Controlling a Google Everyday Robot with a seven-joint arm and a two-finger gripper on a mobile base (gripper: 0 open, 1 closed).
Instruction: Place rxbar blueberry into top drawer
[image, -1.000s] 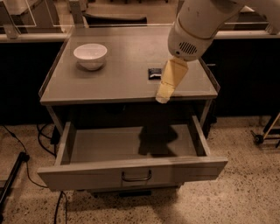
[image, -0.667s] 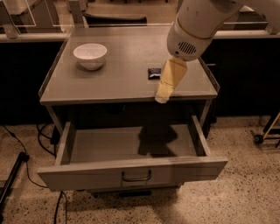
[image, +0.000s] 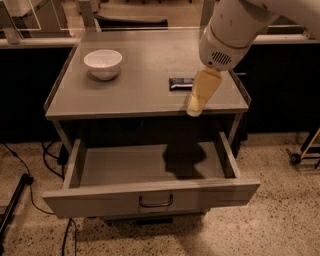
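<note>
Your gripper (image: 194, 110) hangs empty, fingers wide open, just beside the rxbar blueberry (image: 180, 83) lying on the tabletop (image: 135, 95) above the open top drawer (image: 100, 200), so descending could shove the bar away.

The arm (image: 239, 22) is a thick, smooth white tube ending in a rounded wrist housing, with a small dark patch of vent dots on its near face. Below it hangs the gripper (image: 196, 104), pale yellow and tapering to a blunt tip, over the tabletop's (image: 140, 95) near right edge.
</note>
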